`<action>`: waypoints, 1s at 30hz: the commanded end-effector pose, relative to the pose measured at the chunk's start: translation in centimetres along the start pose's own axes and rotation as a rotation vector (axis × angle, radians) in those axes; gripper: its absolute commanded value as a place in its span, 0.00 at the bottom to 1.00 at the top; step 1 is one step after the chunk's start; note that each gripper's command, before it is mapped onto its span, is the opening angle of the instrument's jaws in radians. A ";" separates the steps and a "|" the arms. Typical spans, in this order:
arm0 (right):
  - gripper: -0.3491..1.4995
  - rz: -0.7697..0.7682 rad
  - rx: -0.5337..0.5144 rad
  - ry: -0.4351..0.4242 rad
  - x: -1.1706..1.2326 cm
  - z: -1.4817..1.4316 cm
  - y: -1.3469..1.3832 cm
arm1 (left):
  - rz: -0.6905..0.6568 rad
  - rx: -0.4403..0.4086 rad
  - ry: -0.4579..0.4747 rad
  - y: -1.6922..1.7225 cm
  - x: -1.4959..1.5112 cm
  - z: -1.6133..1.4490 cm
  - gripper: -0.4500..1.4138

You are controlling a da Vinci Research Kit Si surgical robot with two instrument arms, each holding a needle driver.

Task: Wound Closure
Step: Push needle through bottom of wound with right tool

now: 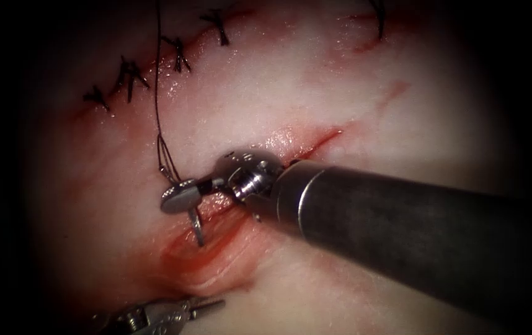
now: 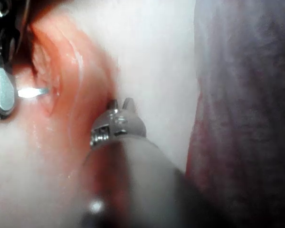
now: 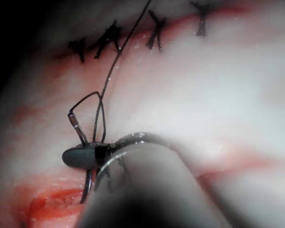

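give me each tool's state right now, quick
Right tool: shut on the needle near mid-curve, tip in the tissue at the cut.
Left tool: jaws look open, holding nothing.

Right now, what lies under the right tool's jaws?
The right tool grips the needle mid-curve; beneath lies the open cut. The needle's tip points into it; entry into the tissue cannot be seen.
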 end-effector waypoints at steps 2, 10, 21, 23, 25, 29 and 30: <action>0.00 0.007 0.002 -0.004 0.00 0.09 0.03 | 0.001 0.001 0.001 -0.01 0.00 0.07 0.16; 0.00 0.033 0.012 -0.006 -0.07 0.15 -0.06 | 0.002 0.000 0.001 -0.02 -0.01 0.07 0.15; 0.00 0.088 0.023 -0.013 -0.17 0.11 -0.13 | 0.003 0.001 0.000 -0.03 -0.03 0.06 0.14; 0.00 0.093 0.026 -0.014 -0.20 0.12 -0.16 | 0.003 0.001 0.000 -0.03 -0.03 0.06 0.14; 0.00 0.102 0.042 -0.018 -0.23 0.14 -0.19 | 0.003 0.001 0.000 -0.03 -0.03 0.06 0.14; 0.00 0.106 0.054 -0.018 -0.27 0.17 -0.25 | 0.003 0.001 0.000 -0.03 -0.03 0.06 0.14; 0.00 0.106 0.055 -0.019 -0.27 0.17 -0.26 | 0.003 0.001 0.000 -0.03 -0.03 0.06 0.14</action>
